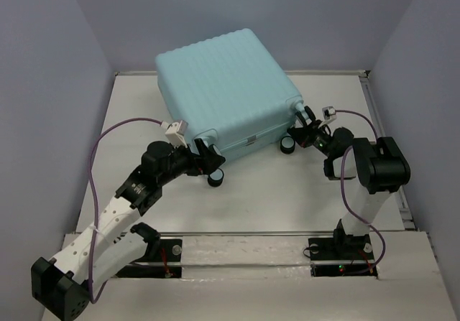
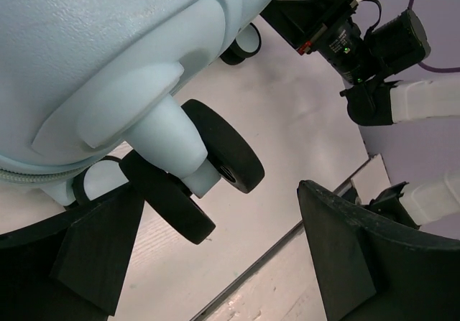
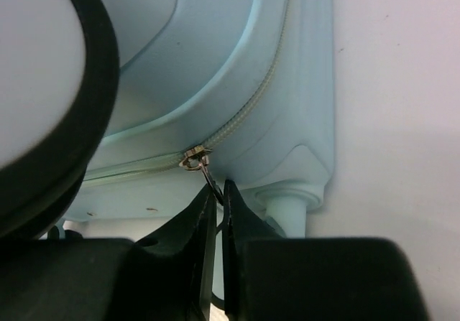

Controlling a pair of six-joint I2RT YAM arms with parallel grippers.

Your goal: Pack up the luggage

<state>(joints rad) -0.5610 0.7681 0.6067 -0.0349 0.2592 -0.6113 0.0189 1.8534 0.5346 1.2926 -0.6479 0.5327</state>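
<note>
while right gripper (image 3: 218, 190) pinches zipper pull (image 3: 205, 174) at luggage (image 1: 230, 84) corner, left gripper (image 2: 219, 192) gapes wide, empty, near wheel (image 2: 226, 156).

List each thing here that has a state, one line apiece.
luggage: closed, lying flat on the table, wheels toward the arms.
zipper pull: pinched between the right gripper's fingers; how far the zipper has run cannot be told.
spinner wheel: free, not gripped.
right gripper: shut on the zipper pull.
left gripper: open, fingers either side of the spinner wheel.
</note>
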